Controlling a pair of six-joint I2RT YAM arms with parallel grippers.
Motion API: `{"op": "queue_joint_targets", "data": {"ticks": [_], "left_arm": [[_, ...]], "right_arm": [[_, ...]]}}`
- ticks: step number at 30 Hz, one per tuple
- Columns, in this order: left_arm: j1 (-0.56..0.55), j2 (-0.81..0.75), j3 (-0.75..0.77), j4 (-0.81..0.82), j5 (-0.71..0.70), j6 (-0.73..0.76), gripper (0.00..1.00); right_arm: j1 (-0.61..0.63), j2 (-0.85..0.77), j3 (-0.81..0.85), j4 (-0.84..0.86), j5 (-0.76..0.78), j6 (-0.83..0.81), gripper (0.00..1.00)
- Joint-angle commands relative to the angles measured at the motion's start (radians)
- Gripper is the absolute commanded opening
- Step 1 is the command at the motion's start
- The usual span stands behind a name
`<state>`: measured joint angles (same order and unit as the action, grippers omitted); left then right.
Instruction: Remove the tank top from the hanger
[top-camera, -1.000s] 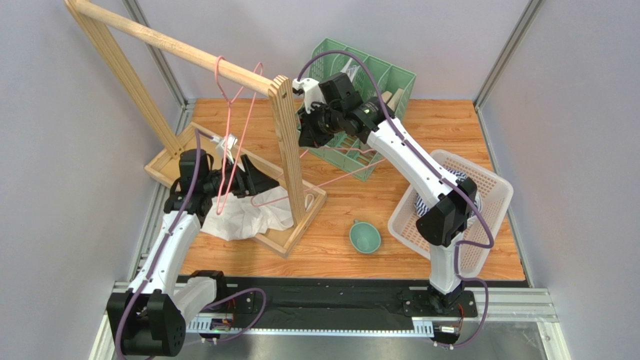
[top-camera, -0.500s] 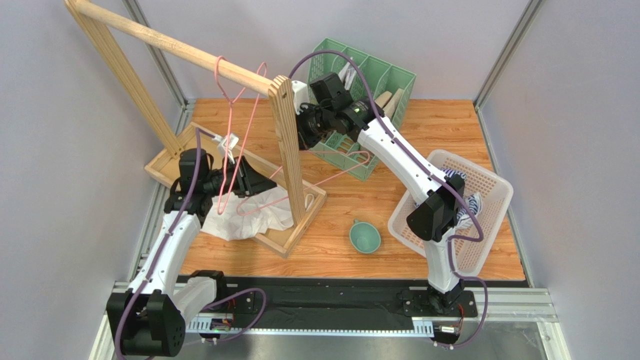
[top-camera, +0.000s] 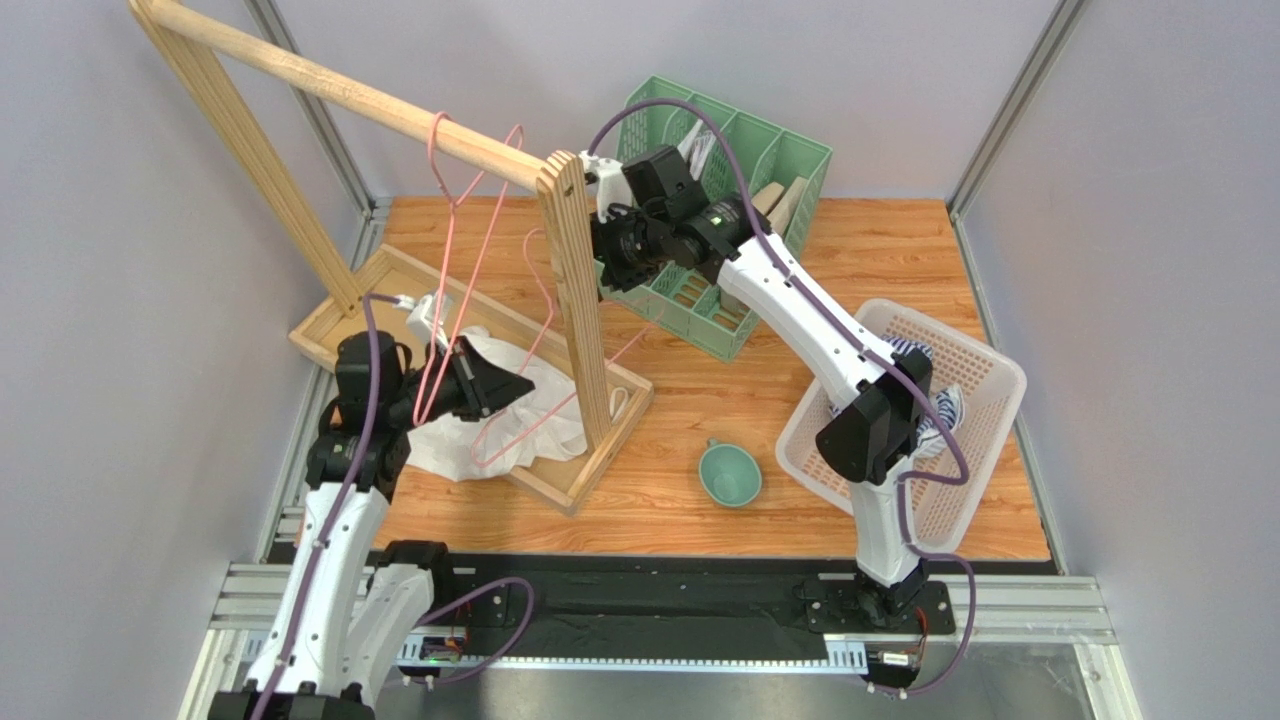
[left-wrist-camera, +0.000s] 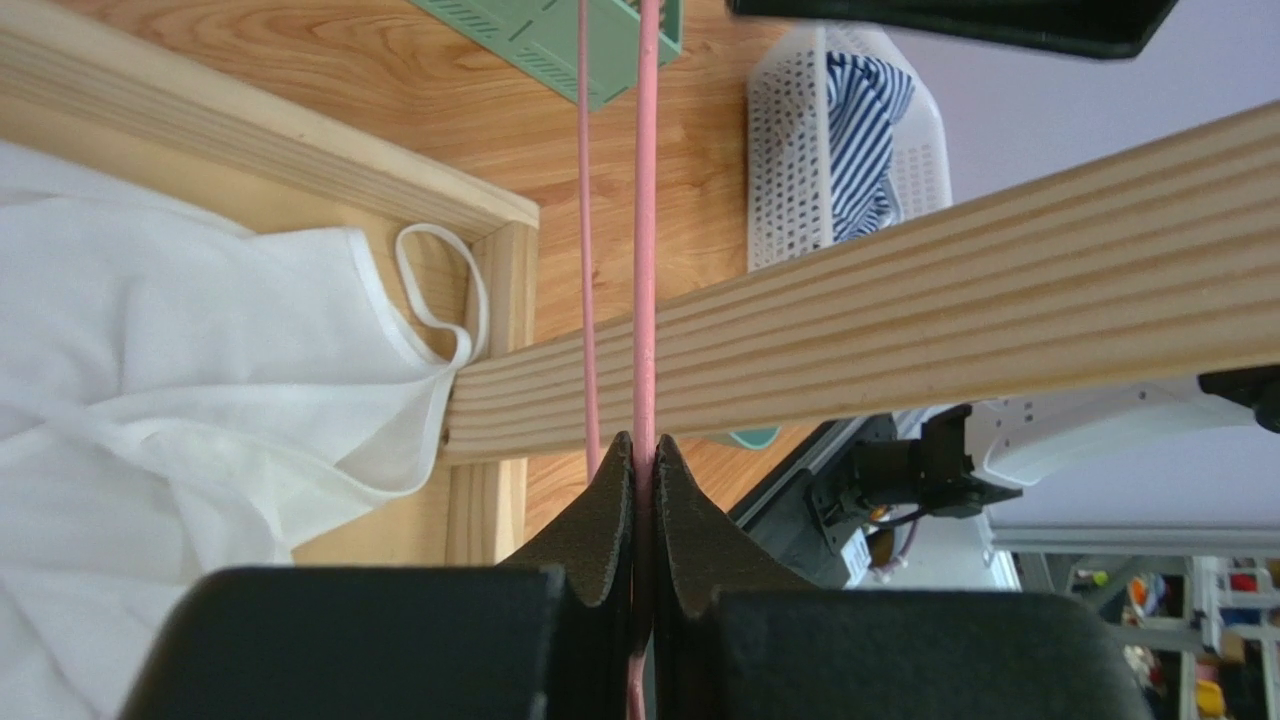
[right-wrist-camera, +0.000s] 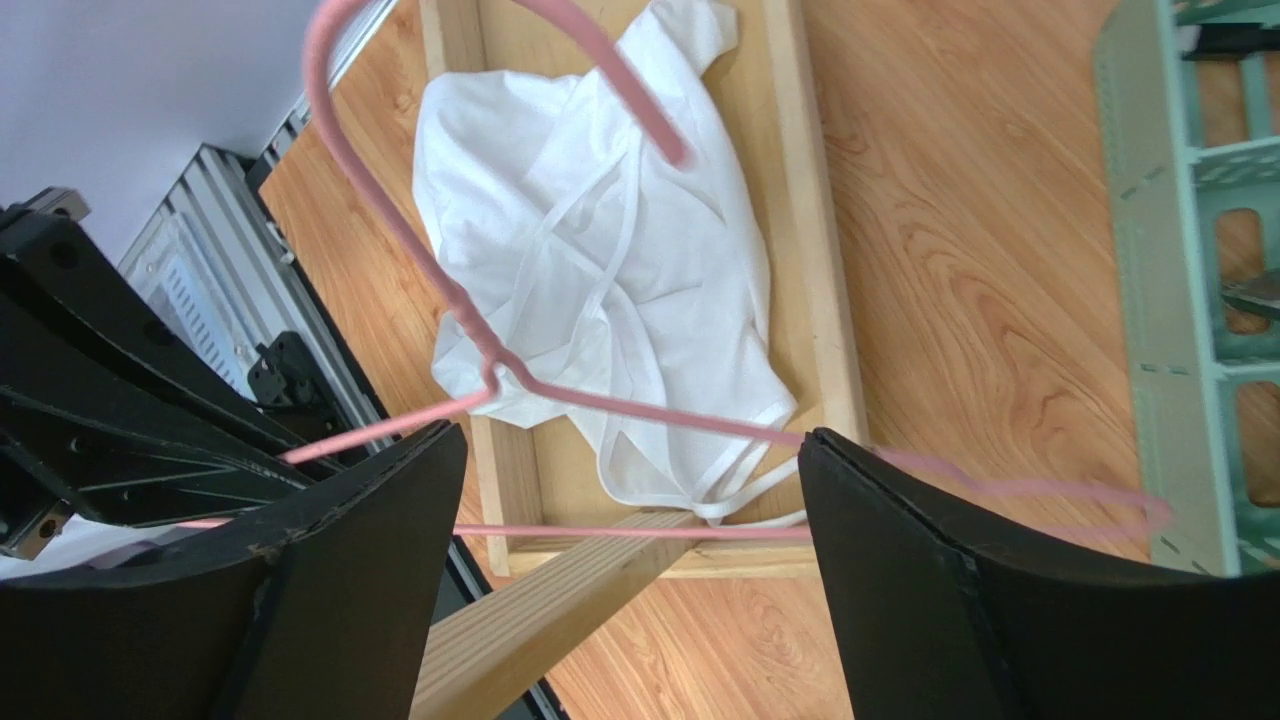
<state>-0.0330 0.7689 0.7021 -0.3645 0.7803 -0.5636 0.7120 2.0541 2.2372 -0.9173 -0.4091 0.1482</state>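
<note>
The white tank top (top-camera: 526, 437) lies crumpled on the base of the wooden rack (top-camera: 573, 285), off the hanger. The pink wire hanger (top-camera: 437, 150) still hooks over the rack's top bar and slants down to the left. My left gripper (top-camera: 519, 387) is shut on a second pink hanger, off the bar and well above the cloth. In the left wrist view the pink wire (left-wrist-camera: 646, 225) runs straight into the shut left gripper (left-wrist-camera: 643, 450), with the tank top (left-wrist-camera: 181, 420) to its left. My right gripper (right-wrist-camera: 631, 443) stands open by the rack post, and the hanger (right-wrist-camera: 496, 368) and tank top (right-wrist-camera: 601, 255) lie beyond its fingers.
A green crate (top-camera: 781, 158) stands at the back behind the right gripper (top-camera: 609, 255). A white basket (top-camera: 984, 375) with striped cloth is at the right. A teal bowl (top-camera: 730, 473) sits in front of the rack. The rack's post (right-wrist-camera: 556, 615) crosses under the right gripper.
My right gripper has opened and let go of the hanger. My left gripper has shut on the hanger wire.
</note>
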Motion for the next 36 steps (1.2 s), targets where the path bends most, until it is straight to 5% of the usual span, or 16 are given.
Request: {"op": "queue_joint_targets", "data": {"ticks": [1,13,23,31,36], "left_arm": [[0.027,-0.095,0.031,-0.157,-0.127,0.013,0.0],[0.18,-0.192,0.054,-0.346,-0.306,-0.082,0.0],[0.2,-0.347,0.279,-0.476,-0.896,-0.096,0.0],[0.2,-0.247,0.445,-0.308,-0.869,0.1,0.0],[0.2,-0.135,0.605,-0.347,-0.857,0.215,0.0]], "right_arm": [[-0.049,-0.147,-0.039,0.061,0.059,0.1,0.88],[-0.089,-0.233,-0.186,0.123,0.113,0.108,0.89],[-0.089,-0.267,-0.295,0.153,0.13,0.094,0.89],[-0.089,-0.308,-0.373,0.164,0.156,0.07,0.89],[-0.089,-0.334,-0.403,0.176,0.15,0.063,0.89]]}}
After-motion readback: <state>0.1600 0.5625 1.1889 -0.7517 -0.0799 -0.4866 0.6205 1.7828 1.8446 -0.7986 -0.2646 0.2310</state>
